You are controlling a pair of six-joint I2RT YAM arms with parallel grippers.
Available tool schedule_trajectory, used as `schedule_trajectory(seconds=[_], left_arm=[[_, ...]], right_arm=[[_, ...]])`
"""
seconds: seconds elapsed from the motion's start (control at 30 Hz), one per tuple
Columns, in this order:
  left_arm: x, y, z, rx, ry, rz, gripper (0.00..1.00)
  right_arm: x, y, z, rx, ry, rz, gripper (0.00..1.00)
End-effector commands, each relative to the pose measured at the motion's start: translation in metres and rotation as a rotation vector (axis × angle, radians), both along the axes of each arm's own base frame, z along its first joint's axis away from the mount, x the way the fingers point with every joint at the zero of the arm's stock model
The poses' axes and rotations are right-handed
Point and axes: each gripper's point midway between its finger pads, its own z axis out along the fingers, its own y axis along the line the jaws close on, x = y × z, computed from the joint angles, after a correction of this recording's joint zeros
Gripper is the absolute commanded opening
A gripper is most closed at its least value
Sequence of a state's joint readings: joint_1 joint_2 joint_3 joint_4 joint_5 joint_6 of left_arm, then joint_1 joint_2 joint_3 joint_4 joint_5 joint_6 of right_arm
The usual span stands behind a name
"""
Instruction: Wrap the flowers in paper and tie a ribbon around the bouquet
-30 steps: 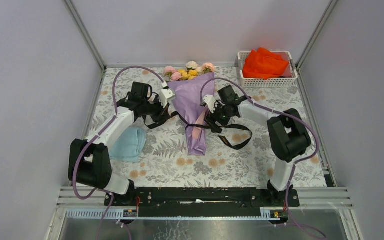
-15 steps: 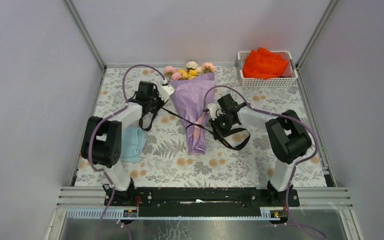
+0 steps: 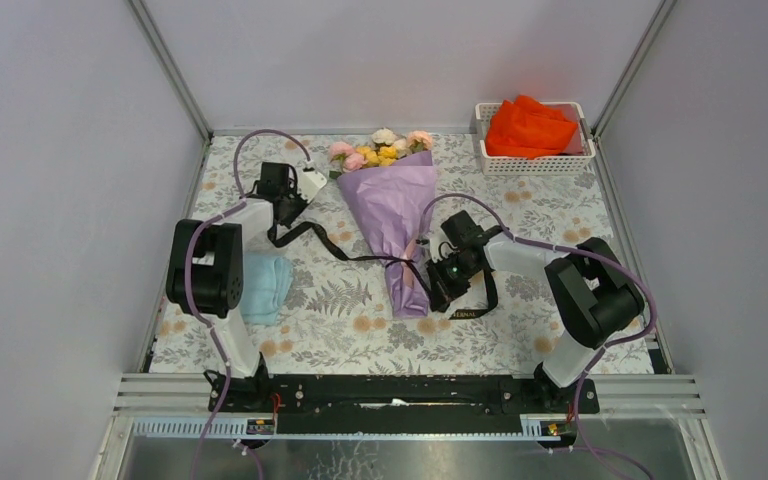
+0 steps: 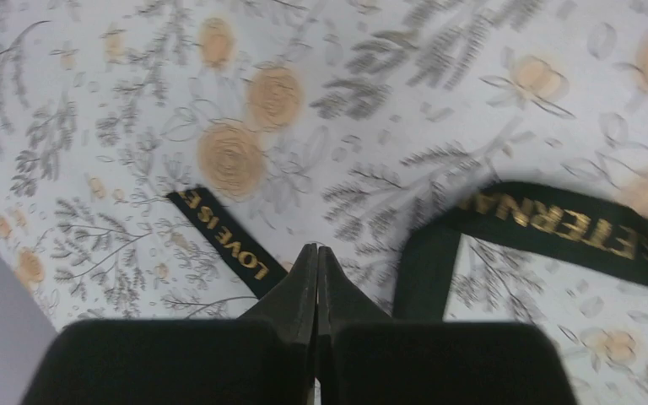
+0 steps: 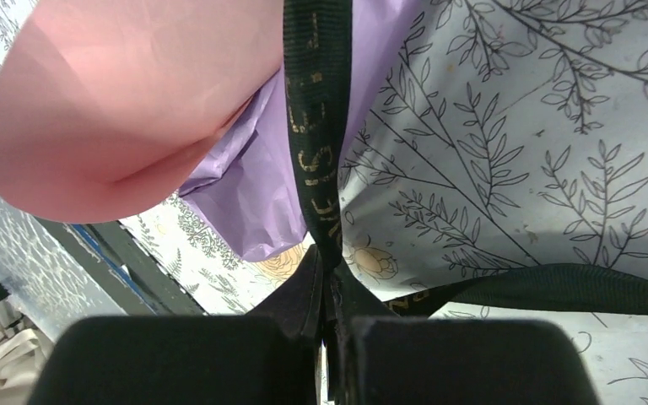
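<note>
Right end effector [image 5: 327, 261] is pinched completely shut on the black ribbon [image 5: 316, 126]. In the wrist view the strap runs straight into the fingertips, gold lettering and all, and another stretch of it trails off to the right across the tabletop [image 3: 350, 300]. It sits just right of the near, narrow end of the bouquet [image 3: 390, 215], where the purple paper [image 5: 253, 211] curls open and shows its pink inner face. Left end effector [image 4: 316, 253] is closed tight too, but empty, with the ribbon below its tips – one short tail lies to the left of them and a longer strand bends away to the right. From above, that one is over on the far left, well apart from the bouquet, with the ribbon running loosely from beneath it across to the narrow part of the paper cone. The flowers [image 3: 380, 150] stick out the far end of the cone. A light blue cloth [image 3: 260, 285] lies near left, and a white basket [image 3: 535, 165] holding an orange cloth [image 3: 530, 125] sits in the far right corner.
</note>
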State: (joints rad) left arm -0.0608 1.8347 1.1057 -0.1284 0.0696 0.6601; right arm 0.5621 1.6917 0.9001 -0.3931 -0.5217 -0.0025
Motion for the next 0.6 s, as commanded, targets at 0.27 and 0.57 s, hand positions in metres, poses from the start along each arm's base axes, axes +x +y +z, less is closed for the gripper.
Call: schedule_trajectory(seconds=[0.27, 0.57], left_arm=[[-0.11, -0.149, 0.022, -0.255, 0.109, -0.813, 0.99], [-0.11, -0.189, -0.015, -0.092, 0.076, -0.89, 0.93]], right_arm=[[0.029, 0.035, 0.038, 0.124, -0.021, 0.025, 0.0], [0.035, 0.044, 0.043, 0.168, -0.04, 0.024, 0.0]])
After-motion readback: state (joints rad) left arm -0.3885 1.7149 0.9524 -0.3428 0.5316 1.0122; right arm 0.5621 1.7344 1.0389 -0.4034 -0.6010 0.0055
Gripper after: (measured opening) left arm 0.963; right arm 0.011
